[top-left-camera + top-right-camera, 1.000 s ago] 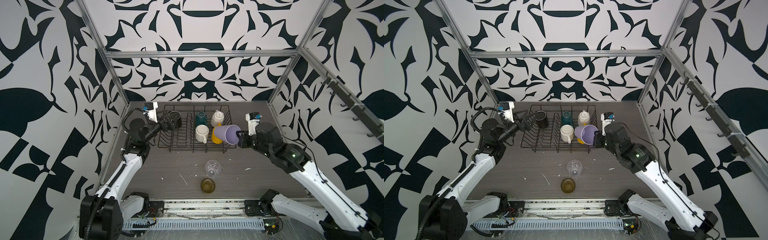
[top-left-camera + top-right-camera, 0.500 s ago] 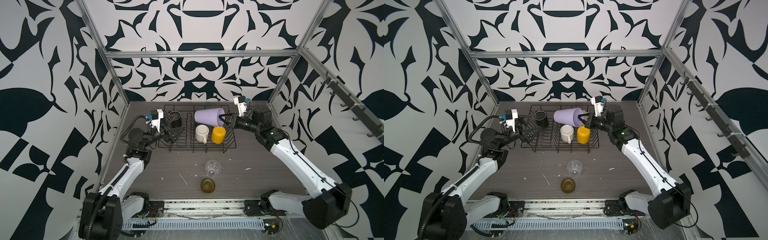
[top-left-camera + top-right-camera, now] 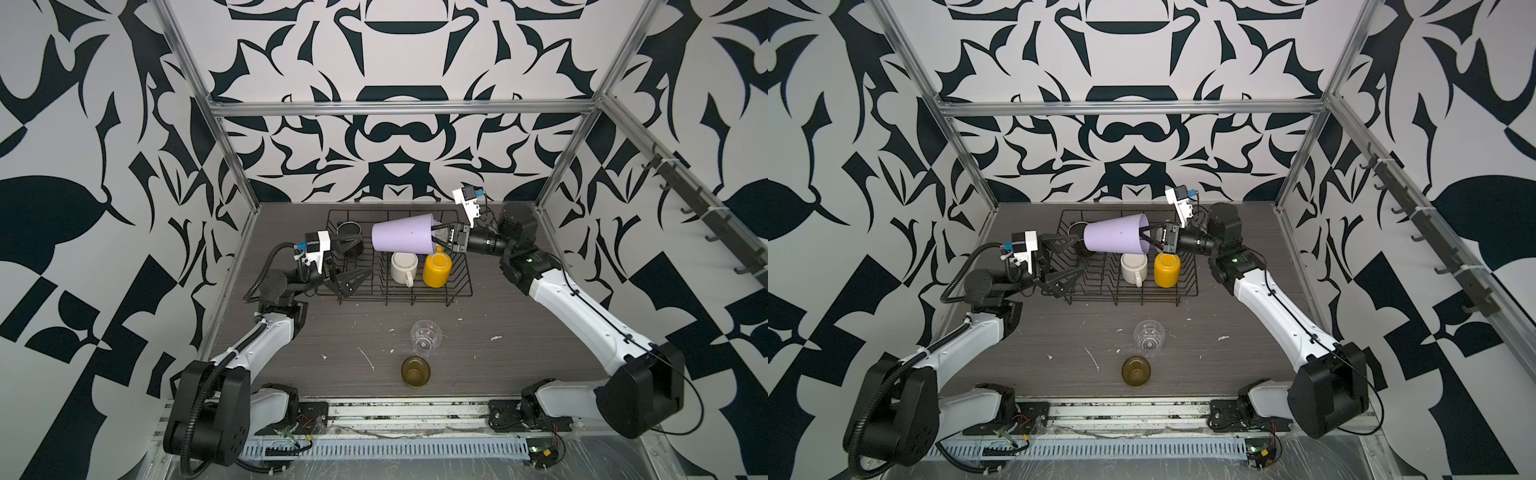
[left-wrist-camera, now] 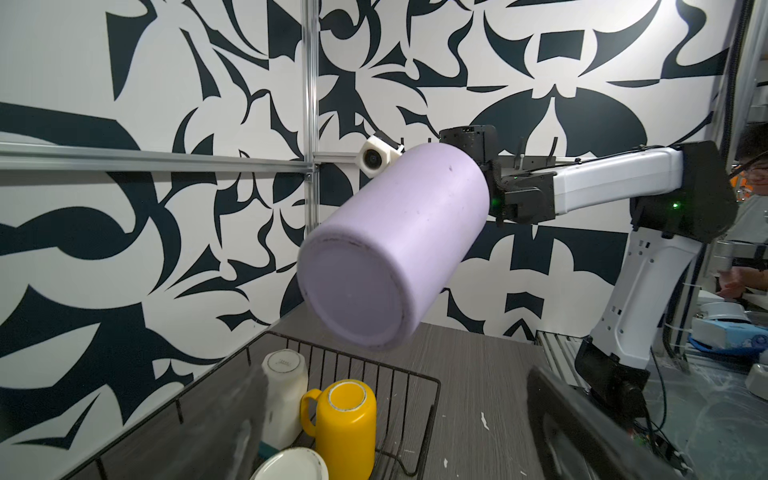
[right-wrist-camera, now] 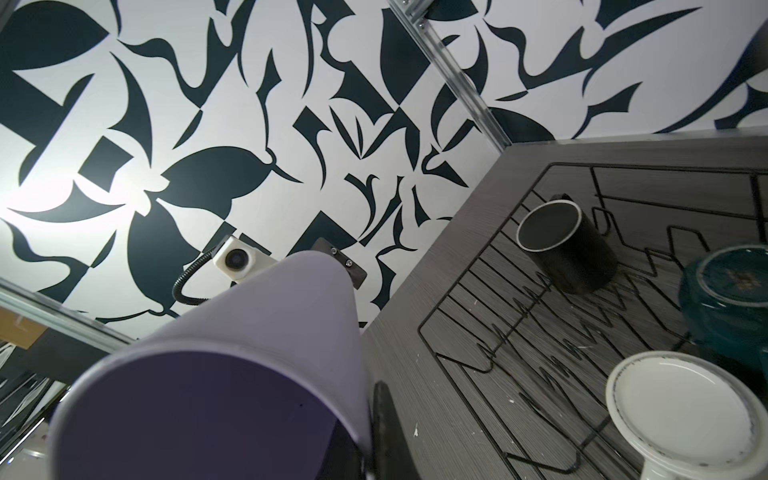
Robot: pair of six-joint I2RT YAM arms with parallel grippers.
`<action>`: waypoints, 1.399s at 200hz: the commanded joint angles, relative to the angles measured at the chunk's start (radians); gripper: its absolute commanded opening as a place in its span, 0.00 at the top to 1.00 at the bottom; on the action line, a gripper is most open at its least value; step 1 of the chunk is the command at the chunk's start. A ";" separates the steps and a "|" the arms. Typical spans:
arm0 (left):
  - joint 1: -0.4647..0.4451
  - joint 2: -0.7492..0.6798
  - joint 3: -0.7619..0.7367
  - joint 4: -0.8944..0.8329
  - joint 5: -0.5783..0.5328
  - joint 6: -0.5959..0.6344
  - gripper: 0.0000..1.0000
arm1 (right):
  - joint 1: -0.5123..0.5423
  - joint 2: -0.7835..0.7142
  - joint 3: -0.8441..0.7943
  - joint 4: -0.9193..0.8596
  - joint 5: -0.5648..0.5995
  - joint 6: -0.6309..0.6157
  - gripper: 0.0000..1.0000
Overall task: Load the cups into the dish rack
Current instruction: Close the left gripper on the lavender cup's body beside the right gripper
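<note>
My right gripper (image 3: 441,237) is shut on the rim of the lilac tumbler (image 3: 402,237), one finger inside and one outside (image 5: 386,428). The tumbler (image 4: 395,249) lies on its side in the air over the back of the black wire dish rack (image 3: 395,294). In the rack stand a white mug (image 3: 403,268), a yellow mug (image 3: 436,270), a black mug (image 5: 569,249) and a teal mug (image 5: 727,299). My left gripper (image 3: 353,261) is open and empty at the rack's left front corner. A clear glass (image 3: 426,336) and an amber glass (image 3: 415,372) stand on the table in front.
The grey table (image 3: 519,332) has small white flecks on it. Patterned walls with metal frame posts (image 3: 232,174) close in the left, back and right. A rail (image 3: 395,411) runs along the front edge between the arm bases.
The right gripper lifted the lilac tumbler from the rack's right front edge to above its back. The left gripper drew back from the black mug to the rack's left front corner.
</note>
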 commanded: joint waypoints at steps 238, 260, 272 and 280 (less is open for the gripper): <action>-0.020 -0.020 -0.002 0.099 0.089 -0.047 0.01 | 0.148 0.211 0.130 0.228 -0.173 0.120 1.00; -0.020 -0.022 -0.003 0.104 0.088 -0.047 0.01 | 0.152 0.221 0.129 0.224 -0.175 0.123 1.00; -0.020 -0.023 -0.003 0.105 0.087 -0.047 0.01 | 0.153 0.224 0.128 0.224 -0.176 0.123 1.00; -0.020 -0.023 -0.004 0.105 0.087 -0.047 0.01 | 0.157 0.223 0.127 0.224 -0.174 0.123 1.00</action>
